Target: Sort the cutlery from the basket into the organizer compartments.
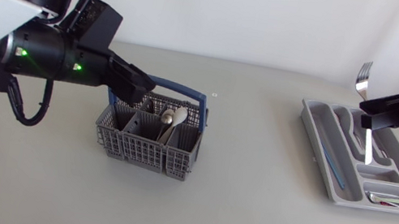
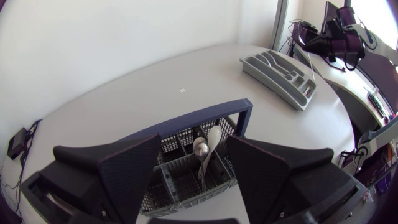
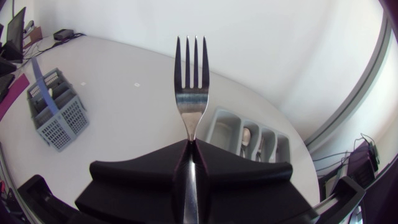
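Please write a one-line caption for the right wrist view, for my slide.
Right gripper shut on a fork, tines up, with the organizer just ahead and the basket farther off.

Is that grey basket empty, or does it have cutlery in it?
Not empty. The basket holds at least two spoons, standing bowls up in one compartment, just ahead of the open left tool.

No legible text anywhere, seemingly.

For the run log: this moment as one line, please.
left gripper open over basket | right gripper shut on fork, tines up, above organizer | spoons in basket | some cutlery in organizer
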